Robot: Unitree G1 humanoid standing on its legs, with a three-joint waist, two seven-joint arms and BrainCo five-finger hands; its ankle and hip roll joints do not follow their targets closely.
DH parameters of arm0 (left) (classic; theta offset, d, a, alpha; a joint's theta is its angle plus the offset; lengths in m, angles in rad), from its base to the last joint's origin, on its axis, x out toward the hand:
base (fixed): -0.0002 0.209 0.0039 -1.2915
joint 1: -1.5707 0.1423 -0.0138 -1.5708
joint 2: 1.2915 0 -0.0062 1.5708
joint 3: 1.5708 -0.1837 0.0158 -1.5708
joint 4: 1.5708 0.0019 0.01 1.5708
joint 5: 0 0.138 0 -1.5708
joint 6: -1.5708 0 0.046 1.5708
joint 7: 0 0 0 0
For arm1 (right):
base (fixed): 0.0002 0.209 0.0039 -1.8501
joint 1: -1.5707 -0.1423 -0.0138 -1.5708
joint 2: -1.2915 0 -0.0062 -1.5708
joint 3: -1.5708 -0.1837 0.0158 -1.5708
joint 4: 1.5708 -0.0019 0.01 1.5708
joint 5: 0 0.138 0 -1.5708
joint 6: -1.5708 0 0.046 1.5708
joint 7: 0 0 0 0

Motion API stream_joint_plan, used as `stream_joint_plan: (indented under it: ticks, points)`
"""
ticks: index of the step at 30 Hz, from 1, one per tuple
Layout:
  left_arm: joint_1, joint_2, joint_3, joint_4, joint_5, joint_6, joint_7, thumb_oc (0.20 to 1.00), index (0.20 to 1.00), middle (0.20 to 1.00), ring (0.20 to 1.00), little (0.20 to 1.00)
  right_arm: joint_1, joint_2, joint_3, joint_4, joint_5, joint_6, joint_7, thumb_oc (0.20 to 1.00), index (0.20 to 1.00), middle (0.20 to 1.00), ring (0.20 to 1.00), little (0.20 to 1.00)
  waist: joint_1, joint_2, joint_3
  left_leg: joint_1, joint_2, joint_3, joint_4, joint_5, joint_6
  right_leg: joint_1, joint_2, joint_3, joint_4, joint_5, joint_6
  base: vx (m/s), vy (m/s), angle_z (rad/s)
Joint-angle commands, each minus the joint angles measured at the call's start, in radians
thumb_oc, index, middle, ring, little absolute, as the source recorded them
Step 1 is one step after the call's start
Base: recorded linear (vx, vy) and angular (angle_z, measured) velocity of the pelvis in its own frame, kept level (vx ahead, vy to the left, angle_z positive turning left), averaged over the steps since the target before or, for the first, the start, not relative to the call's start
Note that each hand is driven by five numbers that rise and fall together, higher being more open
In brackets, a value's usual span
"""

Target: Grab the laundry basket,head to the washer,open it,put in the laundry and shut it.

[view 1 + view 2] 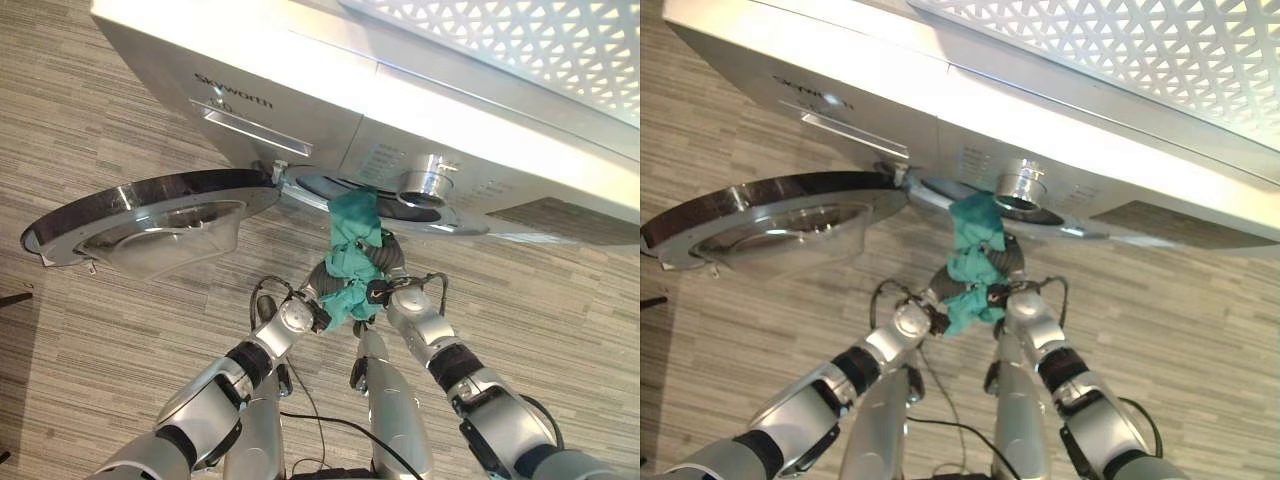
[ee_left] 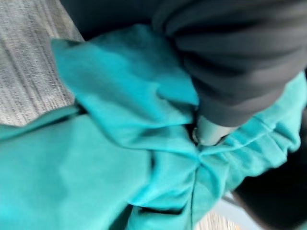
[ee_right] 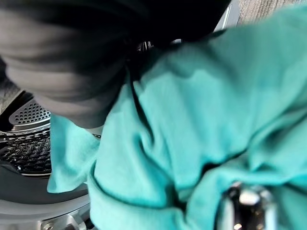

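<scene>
A silver washer (image 1: 400,110) stands in front of me with its round door (image 1: 150,220) swung open to the left. A bunched teal cloth (image 1: 350,250) hangs at the lower rim of the drum opening (image 1: 335,187), its upper end lying over the rim. My left hand (image 1: 312,285) and right hand (image 1: 387,260) close on it from either side, just below the opening. In the left wrist view a finger (image 2: 211,133) presses into the cloth's folds (image 2: 120,158). The right wrist view has teal cloth (image 3: 201,105) against the perforated drum (image 3: 29,139).
A chrome dial (image 1: 428,182) sits on the washer's front, right above the opening. The detergent drawer handle (image 1: 250,128) is at the upper left. The open door juts out over the wood-pattern floor (image 1: 120,350) on my left. A white perforated panel (image 1: 520,40) lies on top of the washer.
</scene>
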Motion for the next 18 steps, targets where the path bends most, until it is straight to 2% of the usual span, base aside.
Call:
stream_joint_plan:
  ticks: [1, 5, 14, 18]
  points:
    - [-0.065, -0.071, 0.089, 0.036, -0.017, -0.093, 0.075, 0.2, 0.2, 0.2, 0.2, 0.2, 0.058, 0.007, -0.007, -0.001, -0.047, -0.032, -0.017, 1.0, 1.0, 1.0, 1.0, 1.0, 0.019, -0.028, 0.006, -0.018, 0.001, 0.047, 0.004, -0.034, -0.037, -0.014, -0.035, -0.003, 0.066, -0.065, 0.088, 0.0, 0.0, 0.0]
    - [-0.069, -0.059, 0.152, 0.071, -0.052, -0.105, 0.111, 0.2, 0.2, 0.2, 0.2, 0.2, 0.101, -0.012, -0.033, 0.048, -0.077, -0.034, -0.045, 1.0, 1.0, 1.0, 1.0, 1.0, 0.003, -0.042, 0.007, -0.027, 0.009, 0.051, 0.008, -0.032, -0.04, -0.028, -0.028, 0.001, 0.071, -0.068, 0.087, 0.0, -0.008, -0.01]
    - [-0.157, -0.042, 0.243, 0.097, -0.132, -0.144, 0.142, 0.2, 0.2, 0.2, 0.2, 0.2, 0.178, -0.078, -0.12, 0.439, -0.1, -0.01, -0.044, 1.0, 1.0, 1.0, 1.0, 1.0, -0.037, -0.065, 0.013, -0.081, 0.027, 0.039, 0.018, -0.019, -0.055, -0.076, -0.011, -0.009, 0.101, -0.084, 0.086, -0.01, -0.057, -0.01]
    - [-0.259, -0.036, 0.255, 0.095, -0.167, -0.158, 0.132, 0.2, 0.2, 0.2, 0.2, 0.2, 0.223, -0.096, -0.109, 0.552, -0.145, 0.017, -0.014, 1.0, 1.0, 1.0, 1.0, 1.0, -0.057, -0.069, 0.008, -0.127, 0.035, 0.029, 0.024, -0.008, -0.062, -0.12, -0.003, -0.016, 0.118, -0.093, 0.086, -0.01, -0.065, 0.0]
